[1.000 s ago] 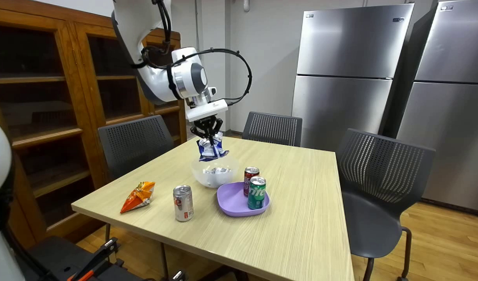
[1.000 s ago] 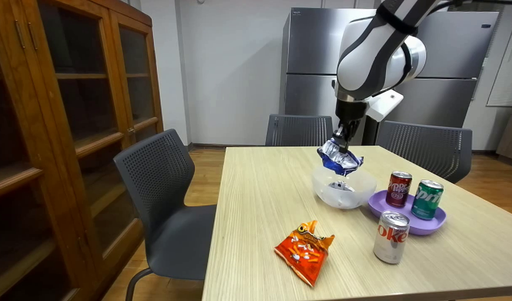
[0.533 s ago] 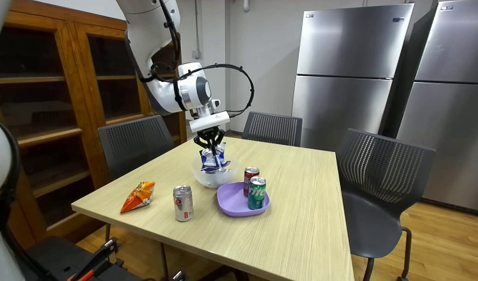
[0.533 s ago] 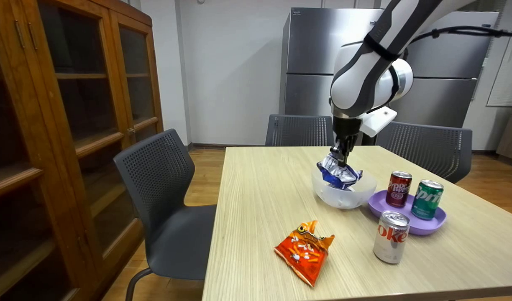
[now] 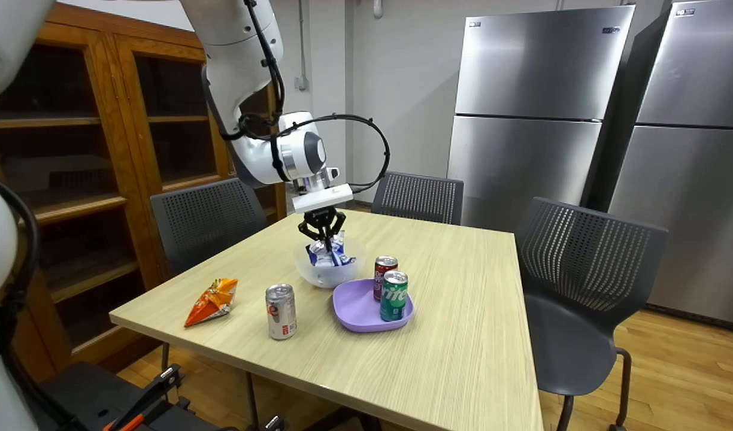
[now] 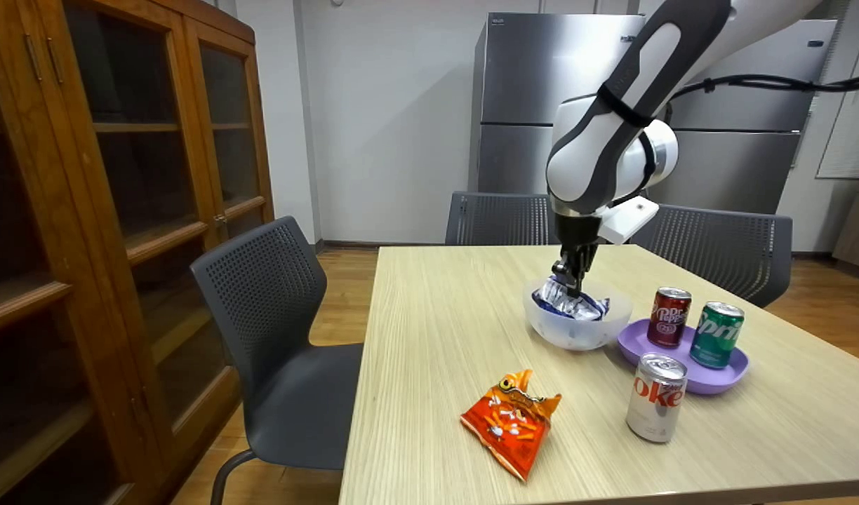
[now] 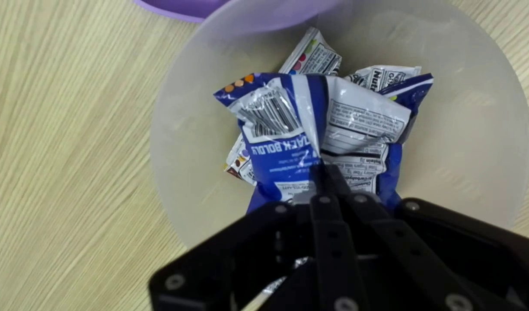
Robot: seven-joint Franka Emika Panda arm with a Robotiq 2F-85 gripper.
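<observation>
Blue and white, the snack bag (image 7: 273,160) is inside the frosted bowl (image 7: 191,142), partly showing above its near rim in both exterior views. The gripper (image 7: 325,168) points down over it, fingers nearly together, a fold of the bag pinched between their tips. Smaller packets (image 7: 318,60) lie in the bowl and stick out from beneath the bag at nine, twelve and one o'clock in the wrist view; whether it rests on them I cannot tell. Going by the bowl as the clock's centre in an exterior view, a purple plate (image 6: 710,384) is just beside it at four o'clock, holding a dark red can (image 6: 669,319) at the plate's ten o'clock and a green can (image 6: 716,337) at its three, both upright. A silver can (image 6: 655,403) stands between four and five, and an orange bag (image 6: 508,428) lies at seven on the table (image 6: 429,379). A grey chair (image 6: 296,407) is at nine, a wooden cabinet (image 6: 170,238) past it, and a fridge (image 6: 524,77) at twelve.
</observation>
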